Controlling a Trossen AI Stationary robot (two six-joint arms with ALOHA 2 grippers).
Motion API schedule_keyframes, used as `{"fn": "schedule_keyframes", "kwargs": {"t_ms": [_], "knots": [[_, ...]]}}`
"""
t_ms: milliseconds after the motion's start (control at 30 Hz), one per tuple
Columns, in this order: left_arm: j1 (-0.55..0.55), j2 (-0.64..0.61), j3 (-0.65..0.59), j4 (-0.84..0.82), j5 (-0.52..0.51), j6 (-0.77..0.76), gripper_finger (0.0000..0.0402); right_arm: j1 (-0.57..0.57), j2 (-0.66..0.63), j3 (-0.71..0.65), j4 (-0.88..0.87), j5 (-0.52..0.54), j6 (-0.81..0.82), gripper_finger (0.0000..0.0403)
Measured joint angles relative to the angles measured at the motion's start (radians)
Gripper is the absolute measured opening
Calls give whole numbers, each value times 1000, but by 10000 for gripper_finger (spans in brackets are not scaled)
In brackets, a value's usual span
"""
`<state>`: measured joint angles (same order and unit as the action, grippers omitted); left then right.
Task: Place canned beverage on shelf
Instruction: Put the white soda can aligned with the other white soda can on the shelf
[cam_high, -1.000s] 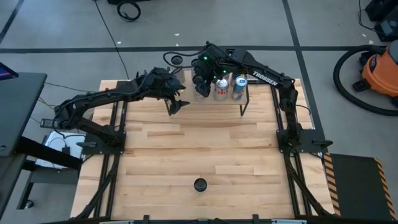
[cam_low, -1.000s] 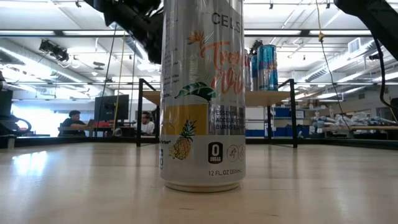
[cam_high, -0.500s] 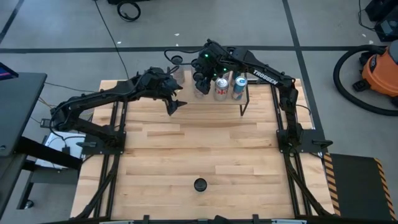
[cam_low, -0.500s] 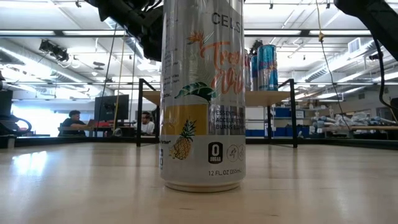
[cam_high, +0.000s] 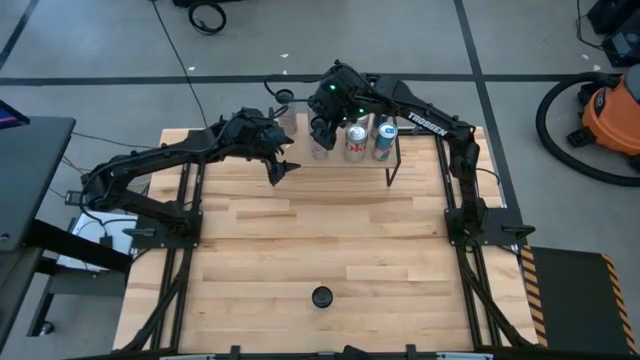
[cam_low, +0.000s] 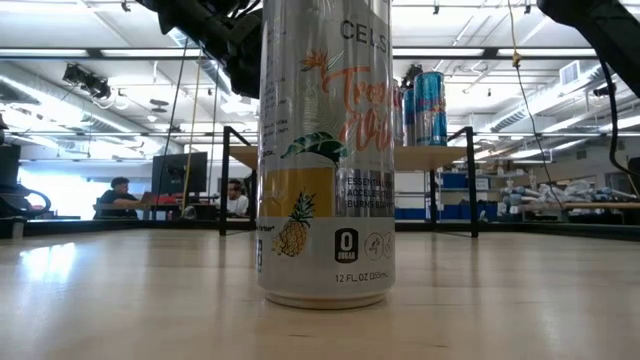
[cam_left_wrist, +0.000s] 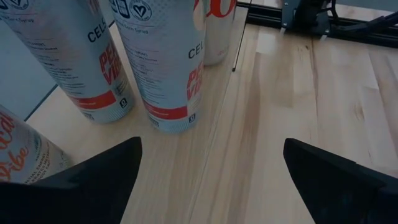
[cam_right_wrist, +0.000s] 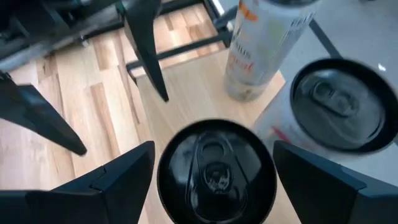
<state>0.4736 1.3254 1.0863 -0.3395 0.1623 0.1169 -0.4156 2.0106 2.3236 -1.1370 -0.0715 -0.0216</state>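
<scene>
The wooden surface is being crowded at its far edge, where the shelf is. A black-topped can is being straddled there by the released right end effector; any sideways drift is risking a knock-over. The left end effector is gaping too.

The table was made of pale wood strips, smooth with a soft shine. The shelf had a light wooden top and thin black metal legs. The big can up close was shiny silver metal with a printed pineapple picture. The blue cans on the shelf looked glossy too. The can top seen from above was dark, smooth metal with a pull tab. The white cans had smooth printed sides. The right gripper had matt black fingers that looked like plastic.
</scene>
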Motion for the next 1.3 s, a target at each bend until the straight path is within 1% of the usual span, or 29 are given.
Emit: {"fn": "schedule_keyframes", "kwargs": {"t_ms": [133,300,533,633,733,867,1000,1100,1300], "knots": [[0,0,0,-3,0,0,394,1,-1,33,0,0,0,335],[0,0,0,-4,0,0,394,12,-29,31,-16,-4,6,335],[0,0,0,-50,-1,25,394,16,-32,31,-46,-4,130,331],[0,0,1,-87,-1,26,394,16,-32,31,-45,1,135,330],[0,1,29,-161,-1,26,394,16,-32,31,-45,26,150,330],[0,0,74,-212,-1,53,394,16,-34,31,-46,45,153,330],[0,-15,107,-196,-1,58,394,14,-34,31,-49,49,149,330],[0,-19,117,-210,-1,28,394,13,-34,31,-43,49,134,330],[0,-31,120,-235,-1,-2,394,13,-43,31,-132,79,137,330]]}}
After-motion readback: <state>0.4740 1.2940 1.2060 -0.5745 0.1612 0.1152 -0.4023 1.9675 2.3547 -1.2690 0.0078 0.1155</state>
